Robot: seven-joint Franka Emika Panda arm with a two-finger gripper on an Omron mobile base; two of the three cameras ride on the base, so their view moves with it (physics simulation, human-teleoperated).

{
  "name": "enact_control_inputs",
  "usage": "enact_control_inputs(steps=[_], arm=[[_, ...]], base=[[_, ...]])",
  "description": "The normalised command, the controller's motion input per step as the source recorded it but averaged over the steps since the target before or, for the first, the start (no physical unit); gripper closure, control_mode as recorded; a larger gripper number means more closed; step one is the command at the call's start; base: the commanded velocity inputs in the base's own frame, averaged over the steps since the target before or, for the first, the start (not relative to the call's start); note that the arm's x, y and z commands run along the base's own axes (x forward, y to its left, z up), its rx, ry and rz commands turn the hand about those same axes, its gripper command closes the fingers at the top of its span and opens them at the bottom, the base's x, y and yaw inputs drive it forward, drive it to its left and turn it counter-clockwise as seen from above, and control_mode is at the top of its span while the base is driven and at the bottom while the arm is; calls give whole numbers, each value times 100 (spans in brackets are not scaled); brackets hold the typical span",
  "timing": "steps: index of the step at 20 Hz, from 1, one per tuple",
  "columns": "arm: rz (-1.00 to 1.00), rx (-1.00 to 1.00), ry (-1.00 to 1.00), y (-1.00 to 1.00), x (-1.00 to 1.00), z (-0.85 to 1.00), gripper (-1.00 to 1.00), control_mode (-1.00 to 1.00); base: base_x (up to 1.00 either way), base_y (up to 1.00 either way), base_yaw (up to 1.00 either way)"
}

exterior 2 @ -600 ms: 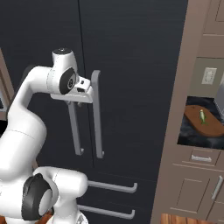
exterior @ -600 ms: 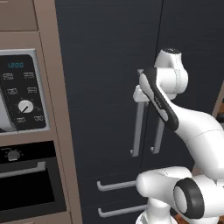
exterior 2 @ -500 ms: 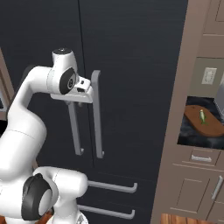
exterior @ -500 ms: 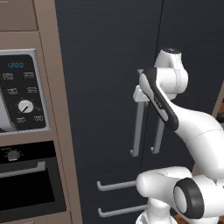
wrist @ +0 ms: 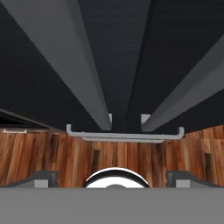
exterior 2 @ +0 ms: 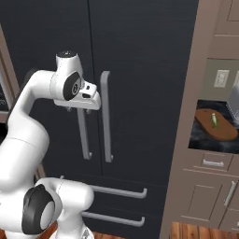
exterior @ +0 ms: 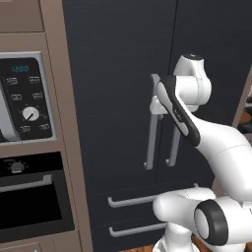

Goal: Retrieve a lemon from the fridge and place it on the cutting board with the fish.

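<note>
The fridge [exterior: 118,74] is a dark charcoal two-door unit, and both doors are shut. My gripper [exterior: 156,105] is in front of, but not touching, the top of the left door's grey bar handle [exterior: 150,138], with the right door's handle [exterior: 173,147] just beside it. In the right base view the gripper [exterior 2: 79,108] sits in front of the top of the left handle [exterior 2: 84,137]. In the hand view both fingertips [wrist: 41,177] stand wide apart and open, holding nothing, and both handles run down towards the floor. The cutting board [exterior 2: 217,126] with the fish [exterior 2: 214,120] lies on the counter at the right. The lemon is hidden.
A brown-framed column with a microwave panel [exterior: 24,103] and oven [exterior: 29,197] stands left of the fridge. Two drawer handles [exterior: 133,199] cross the fridge's lower part. Brown cabinets and drawers [exterior 2: 212,163] sit under the counter at the right. The floor is wood [wrist: 52,153].
</note>
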Motion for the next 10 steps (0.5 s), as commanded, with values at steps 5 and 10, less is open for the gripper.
enact_control_inputs(steps=[5,10], arm=[[0,0,0,0,0,0,-100,100],[0,0,0,0,0,0,-100,100]], base=[[-36,0,-1],[-31,0,-3]])
